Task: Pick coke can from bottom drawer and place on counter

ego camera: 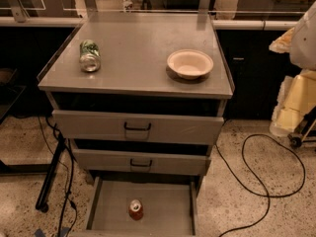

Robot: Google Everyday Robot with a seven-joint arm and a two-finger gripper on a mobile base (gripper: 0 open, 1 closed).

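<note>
The claw is in frame at the right edge, fully open. The coke can [136, 209] stands in the open bottom drawer [168, 209], low centre, its lettering unreadable. Above, the grey metal worktop [143, 38] carries a green-and-white can [90, 55] lying at upper left and a cream bowl [190, 63] at right. The floor [247, 206] is speckled.

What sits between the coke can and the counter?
Camera view: two drawers with black handles stand between the coke can in the bottom drawer and the counter. The tool is partly in view at the right edge.
</note>
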